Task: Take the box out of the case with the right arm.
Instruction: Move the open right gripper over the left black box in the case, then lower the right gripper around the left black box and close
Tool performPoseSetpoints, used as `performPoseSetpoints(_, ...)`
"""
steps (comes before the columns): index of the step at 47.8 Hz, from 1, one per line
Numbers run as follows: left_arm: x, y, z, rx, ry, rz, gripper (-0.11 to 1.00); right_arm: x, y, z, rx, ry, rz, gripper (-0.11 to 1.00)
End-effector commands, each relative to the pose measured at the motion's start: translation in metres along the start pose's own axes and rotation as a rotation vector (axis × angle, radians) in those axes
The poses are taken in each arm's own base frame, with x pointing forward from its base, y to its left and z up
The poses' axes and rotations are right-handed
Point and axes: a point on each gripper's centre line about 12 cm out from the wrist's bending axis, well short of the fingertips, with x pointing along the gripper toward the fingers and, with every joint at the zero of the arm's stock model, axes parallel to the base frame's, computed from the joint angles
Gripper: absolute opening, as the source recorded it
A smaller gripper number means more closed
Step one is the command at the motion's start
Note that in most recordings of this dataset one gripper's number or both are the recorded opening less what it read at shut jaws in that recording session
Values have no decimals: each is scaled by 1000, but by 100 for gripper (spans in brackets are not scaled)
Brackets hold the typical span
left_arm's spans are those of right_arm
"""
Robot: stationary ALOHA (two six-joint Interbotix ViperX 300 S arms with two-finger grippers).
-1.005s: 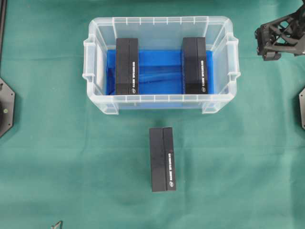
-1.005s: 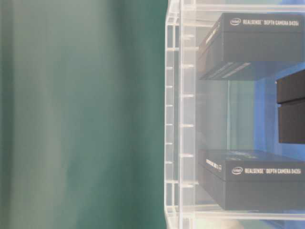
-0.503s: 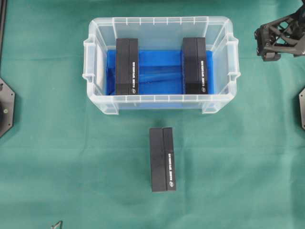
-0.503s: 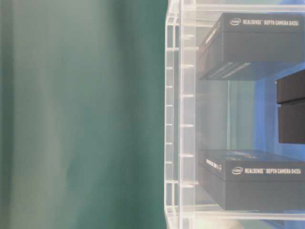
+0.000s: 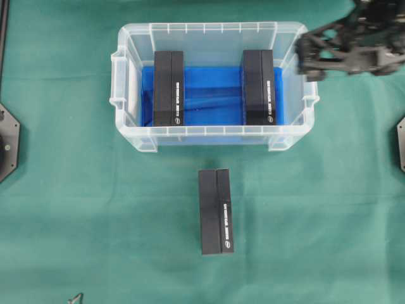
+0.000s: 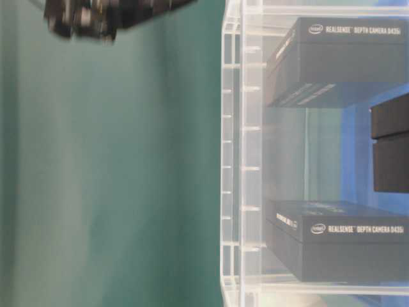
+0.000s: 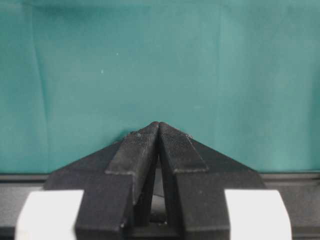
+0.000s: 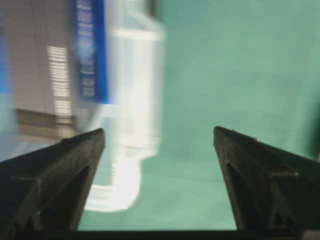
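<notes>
The clear case with a blue sheet on its bottom holds two black boxes standing on their narrow sides, one at the left and one at the right. A third black box stands on the green cloth in front of the case. My right gripper is blurred above the case's right rim, beside the right box. In the right wrist view it stands open and empty, with the blurred case at its left. My left gripper is shut on nothing over bare cloth.
Green cloth covers the table. Black mounting plates sit at the left edge and the right edge. A small grey thing shows at the bottom left. The table-level view shows the case's wall and my blurred right gripper.
My right gripper has moved left from beyond the case's right end to above its right rim, still open. The boxes, the case and the left gripper have not moved.
</notes>
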Motion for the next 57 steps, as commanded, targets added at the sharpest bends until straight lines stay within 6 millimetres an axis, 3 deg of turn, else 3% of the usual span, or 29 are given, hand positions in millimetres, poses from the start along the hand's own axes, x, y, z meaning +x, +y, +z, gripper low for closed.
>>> performPoseSetpoints(1, -7, 0, 4, 1, -28, -2, 0, -11, 21, 0, -14, -6, 53, 89)
performPoseSetpoints(21, -12, 1, -1, 0, -46, -3, 0, -9, 120, 2, -64, -16, 133, 89)
performPoseSetpoints(34, -19, 2, -8, 1, -73, -6, 0, 5, 183, -2, -94, -21, 193, 89)
performPoseSetpoints(45, -26, 3, -17, 0, -72, -4, 0, 18, 212, -4, -98, -17, 222, 89)
performPoseSetpoints(57, -28, 3, -21, 0, -66, -4, 0, 29, 219, -6, -98, -2, 207, 89)
